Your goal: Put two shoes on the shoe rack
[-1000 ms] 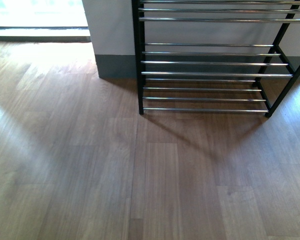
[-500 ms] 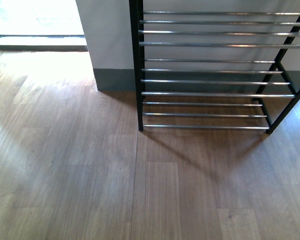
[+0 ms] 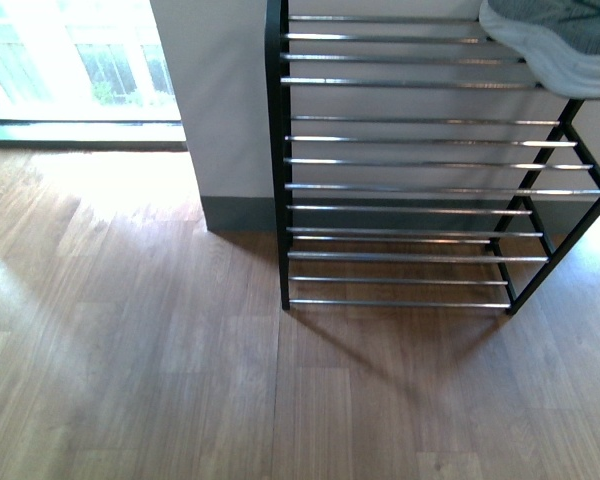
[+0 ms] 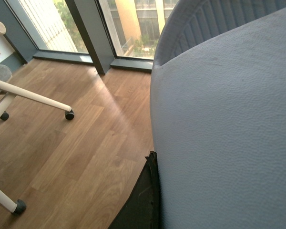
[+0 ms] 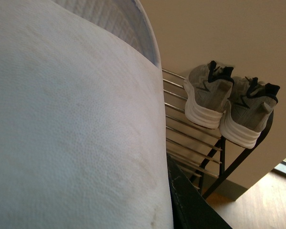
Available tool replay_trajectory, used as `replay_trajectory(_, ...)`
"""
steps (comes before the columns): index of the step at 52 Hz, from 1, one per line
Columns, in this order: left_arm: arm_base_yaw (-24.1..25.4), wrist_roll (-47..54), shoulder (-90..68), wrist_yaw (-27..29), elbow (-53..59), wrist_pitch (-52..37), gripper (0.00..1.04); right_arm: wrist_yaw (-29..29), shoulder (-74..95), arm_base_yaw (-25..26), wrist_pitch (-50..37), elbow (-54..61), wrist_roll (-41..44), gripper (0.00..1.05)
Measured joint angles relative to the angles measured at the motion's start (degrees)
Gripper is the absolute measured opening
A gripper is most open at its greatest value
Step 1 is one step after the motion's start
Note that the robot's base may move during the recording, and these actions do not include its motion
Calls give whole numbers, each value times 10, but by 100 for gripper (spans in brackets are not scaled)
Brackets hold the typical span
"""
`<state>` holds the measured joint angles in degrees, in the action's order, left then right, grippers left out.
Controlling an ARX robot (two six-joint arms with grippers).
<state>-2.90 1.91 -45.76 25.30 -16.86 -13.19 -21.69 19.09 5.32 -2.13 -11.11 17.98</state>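
- Since a second ago the shoe rack (image 3: 276, 150) sits lower; a grey sole (image 3: 555, 50) now shows.
- Both shoes (image 5: 207, 95) stand together on its top tier.
- Placing looks done; I'd retreat without nudging them.
- Arms seem tucked: a pale rounded surface (image 4: 229, 133) fills both wrist views; both pincers are shut.

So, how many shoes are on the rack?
2: one shoe beside the other shoe, on the shoe rack, top tier, right end. The front view shows only one.

Grey shoe (image 3: 552, 45) rests on shoe rack (image 3: 277, 150) — upper tier.
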Motion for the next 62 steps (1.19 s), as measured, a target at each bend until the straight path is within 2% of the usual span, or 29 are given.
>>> replay_trajectory(43, 0, 0, 0, 0, 0, 0, 2, 0, 0, 0, 0, 0, 0, 1)
replay_trajectory(47, 0, 0, -2, 0, 0, 0, 2, -46, 10, 3, 0, 0, -8, 1)
replay_trajectory(52, 0, 0, -1, 0, 0, 0, 2, -31, 28, -23, -9, -7, -21, 1)
replay_trajectory(57, 0, 0, -1, 0, 0, 0, 2, 15, 63, -64, -33, -26, -35, 1)
replay_trajectory(62, 0, 0, -1, 0, 0, 0, 2, 73, 147, -128, -102, -57, -39, 1)
